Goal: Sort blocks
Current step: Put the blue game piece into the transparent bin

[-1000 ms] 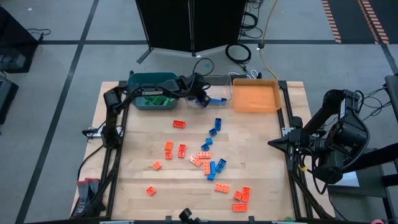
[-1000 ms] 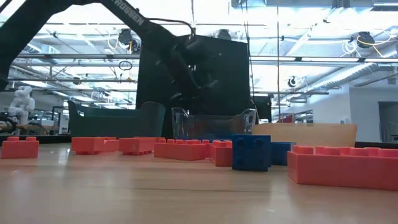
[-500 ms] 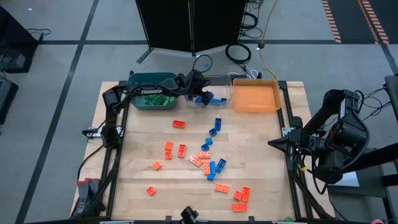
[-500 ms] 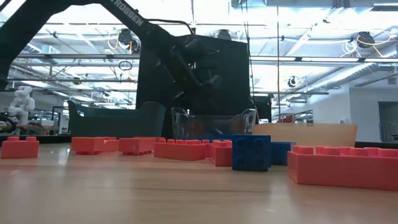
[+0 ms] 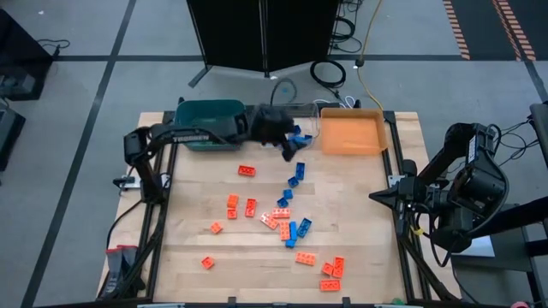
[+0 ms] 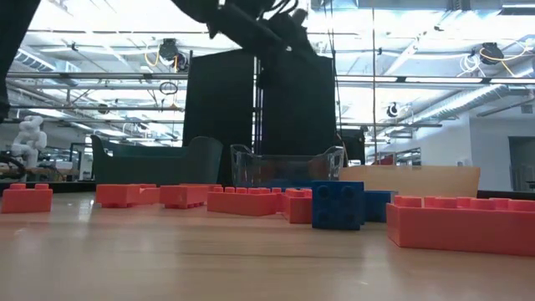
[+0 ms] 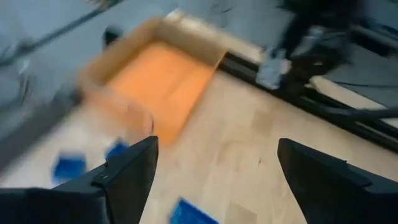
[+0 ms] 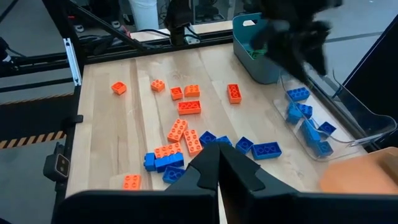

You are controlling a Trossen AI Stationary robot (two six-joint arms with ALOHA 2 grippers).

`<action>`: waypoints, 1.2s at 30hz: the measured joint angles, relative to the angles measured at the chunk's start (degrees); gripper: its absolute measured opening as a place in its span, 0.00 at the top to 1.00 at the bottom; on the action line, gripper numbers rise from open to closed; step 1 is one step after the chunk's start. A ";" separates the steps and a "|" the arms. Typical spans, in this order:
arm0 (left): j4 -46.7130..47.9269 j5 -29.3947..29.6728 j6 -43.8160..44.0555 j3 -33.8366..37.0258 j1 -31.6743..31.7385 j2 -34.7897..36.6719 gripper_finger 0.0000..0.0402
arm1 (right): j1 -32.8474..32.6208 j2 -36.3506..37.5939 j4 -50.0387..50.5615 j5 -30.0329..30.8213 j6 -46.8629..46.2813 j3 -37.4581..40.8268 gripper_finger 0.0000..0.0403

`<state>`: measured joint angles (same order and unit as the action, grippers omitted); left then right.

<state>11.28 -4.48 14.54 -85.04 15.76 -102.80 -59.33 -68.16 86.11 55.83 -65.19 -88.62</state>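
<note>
Nearest the front edge of the wooden table point(image 5: 188, 214), orange-red blocks point(image 5: 332, 269) lie scattered, with a small pile at the near right and single ones at the near left. Toward the middle, more orange-red blocks mix with blue blocks point(image 5: 297, 229), and a loose line of blue ones runs up toward the far side. At the table's right edge the right gripper point(image 5: 375, 198) waits off to the side, its fingers clenched tight together and holding nothing. Along the far edge stand 3 bins in a row: the teal bin point(image 5: 208, 111) on the left, the clear bin point(image 8: 336, 118) in the middle with several blue blocks inside it, and the orange bin point(image 5: 351, 133) on the right. The left gripper point(image 5: 287, 145) hangs above the near rim of the clear bin, raised well off the table, its fingers point(image 7: 130, 171) spread wide apart and empty. Green blocks point(image 8: 254, 53) show inside the teal bin, partly hidden behind the left arm.
</note>
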 joint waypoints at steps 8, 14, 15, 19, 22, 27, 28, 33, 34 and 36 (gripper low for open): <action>2.28 24.06 16.98 0.15 -10.78 -6.99 0.17 | -0.01 0.00 0.04 0.10 0.00 0.00 1.00; 0.80 33.49 23.86 0.09 -13.48 -13.60 0.17 | 0.00 0.00 0.00 -0.02 0.00 0.00 1.00; 0.40 33.80 24.34 -0.23 -13.59 -14.85 0.17 | -0.01 0.00 -0.03 -0.01 0.01 0.01 1.00; 0.18 34.13 26.09 -2.29 -13.54 -18.98 0.17 | 0.00 0.00 -0.05 -0.22 -0.13 0.00 1.00; 1.95 33.99 27.02 -4.42 -13.49 -22.26 0.17 | -0.02 0.00 -0.09 -0.37 -0.15 0.00 1.00; 2.82 33.37 27.91 -7.05 -13.54 -25.37 0.17 | -0.02 -0.02 -0.18 -0.64 -0.15 0.02 1.00; 4.44 33.39 28.72 -7.24 -13.54 -25.47 0.17 | -0.02 -0.02 -0.18 -0.72 -0.17 0.00 1.00; 5.42 32.00 34.40 -7.22 -13.43 -27.10 0.17 | -0.02 0.00 -0.10 -0.74 -0.07 0.00 1.00; 5.34 31.49 36.34 -7.39 -13.43 -27.51 0.17 | -0.02 0.00 0.03 -0.74 -0.01 0.00 1.00; 8.74 30.58 40.08 -7.39 -13.45 -28.02 0.17 | -0.02 -0.02 0.10 -0.76 0.05 0.00 1.00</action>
<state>20.02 26.11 54.61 -92.42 2.31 -130.82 -59.35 -68.18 86.21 55.07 -65.14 -88.62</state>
